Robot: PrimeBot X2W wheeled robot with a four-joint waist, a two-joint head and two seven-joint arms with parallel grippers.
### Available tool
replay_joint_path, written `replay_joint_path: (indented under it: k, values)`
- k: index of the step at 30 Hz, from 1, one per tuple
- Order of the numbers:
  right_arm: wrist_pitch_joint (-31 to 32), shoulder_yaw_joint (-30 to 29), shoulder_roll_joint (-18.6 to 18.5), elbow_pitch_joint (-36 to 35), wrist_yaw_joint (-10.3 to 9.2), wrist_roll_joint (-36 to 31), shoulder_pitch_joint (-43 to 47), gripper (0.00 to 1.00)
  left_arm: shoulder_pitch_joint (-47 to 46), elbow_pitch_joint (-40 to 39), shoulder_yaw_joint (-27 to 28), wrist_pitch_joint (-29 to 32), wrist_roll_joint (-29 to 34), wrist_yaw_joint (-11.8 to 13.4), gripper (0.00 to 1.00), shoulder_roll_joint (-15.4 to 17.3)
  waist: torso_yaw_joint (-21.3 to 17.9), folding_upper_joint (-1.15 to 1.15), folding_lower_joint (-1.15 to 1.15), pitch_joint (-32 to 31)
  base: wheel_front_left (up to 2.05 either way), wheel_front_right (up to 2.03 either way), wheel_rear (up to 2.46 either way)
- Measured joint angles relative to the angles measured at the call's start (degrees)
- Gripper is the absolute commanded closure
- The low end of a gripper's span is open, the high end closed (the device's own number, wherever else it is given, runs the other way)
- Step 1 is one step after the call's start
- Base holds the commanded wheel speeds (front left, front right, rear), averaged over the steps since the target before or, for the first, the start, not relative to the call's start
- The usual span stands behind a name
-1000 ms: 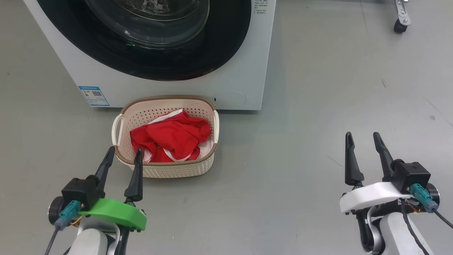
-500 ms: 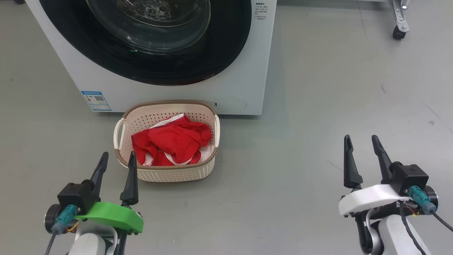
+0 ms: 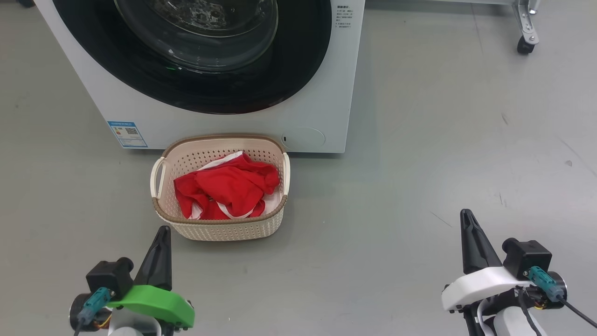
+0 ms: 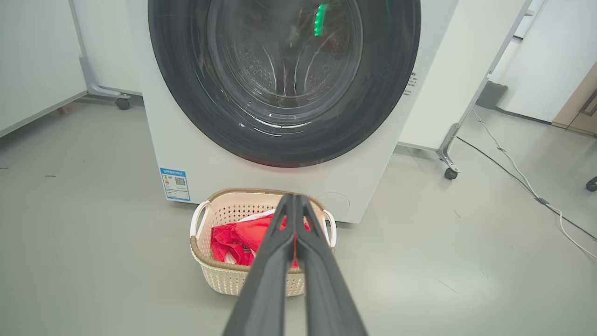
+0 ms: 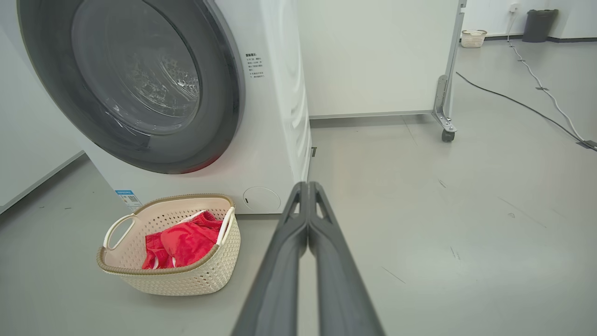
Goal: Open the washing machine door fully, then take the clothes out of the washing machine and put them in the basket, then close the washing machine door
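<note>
We judge the task done: door (image 3: pixel 303 51) shut, clothes (image 3: pixel 228 186) in basket (image 3: pixel 219 223), left gripper (image 3: pixel 163 232) and right gripper (image 3: pixel 465 215) closed, empty; just park.

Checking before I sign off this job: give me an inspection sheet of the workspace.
Surface: smooth grey floor, scuffed in spots.
Job's things: big white front-loading washing machine; its round black-rimmed glass door looks closed; bright red clothes with white trim lie inside the cream perforated plastic basket in front of it.
Clutter: nothing seen.
Grippers: left gripper shut, empty; right gripper shut, empty; both clear of the basket.
Cables: black cable across the floor to the right.
Surroundings: white wheeled partition, distant small basket, dark bin.
</note>
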Motion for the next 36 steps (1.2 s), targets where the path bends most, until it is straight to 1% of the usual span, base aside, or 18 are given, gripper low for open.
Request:
replay_joint_path:
  k: [4,8,14,36]
  values:
    - [0.6,-0.4,0.0,0.0,0.03,1.7,0.0,1.00,0.0,-0.1,0.2,0.4,-1.9,0.0,1.00,0.0,-0.1,0.00,0.00,-0.2,0.00,0.00,0.00]
    - [1.6,-1.3,0.0,0.0,0.52,4.7,-0.1,1.00,0.0,-0.4,0.5,1.1,-5.0,0.0,1.00,0.0,-0.1,0.00,0.00,-0.4,0.00,0.00,0.00]
    - [2.8,-2.1,0.1,0.1,1.02,10.8,-0.2,1.00,0.0,-0.9,1.1,2.6,-10.3,0.0,1.00,0.0,-0.2,0.00,0.00,-0.6,0.00,0.00,0.00]
    - [7.7,-5.6,0.3,0.1,2.56,26.1,-0.3,1.00,0.1,-2.4,3.8,7.1,-25.1,0.0,1.00,0.0,-0.4,0.00,0.00,-1.5,0.00,0.00,0.00]
